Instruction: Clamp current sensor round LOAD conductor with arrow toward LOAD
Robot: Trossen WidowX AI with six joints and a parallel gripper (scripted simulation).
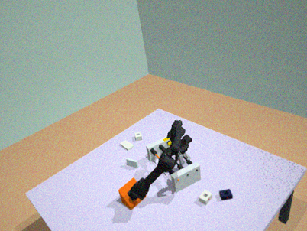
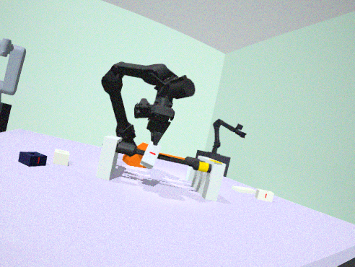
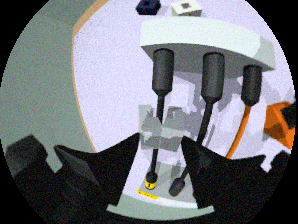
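The pale grey sensor (image 2: 148, 161) (image 3: 150, 126) is between my fingers at the LOAD conductor (image 2: 174, 158) (image 3: 155, 162), the one with the yellow band (image 2: 204, 166) (image 3: 151, 185). My gripper (image 2: 156, 142) (image 3: 160, 137) points down, shut on the sensor from above. The sensor is slightly tilted, and its red arrow (image 2: 153, 154) points toward the yellow band. In the wrist view the conductor passes between two sensor parts and comes out below. The fingers stand apart across its width. Whether its halves are latched cannot be told.
End blocks (image 1: 186, 179) (image 2: 107, 159) (image 3: 200, 36) hold the conductors; a second dark one (image 3: 204, 122) and an orange one (image 3: 240, 132) run beside LOAD. A navy box (image 1: 225, 194) (image 2: 32, 159), white boxes (image 1: 205, 197) (image 2: 265, 195) and an orange block (image 1: 128, 195) stand around.
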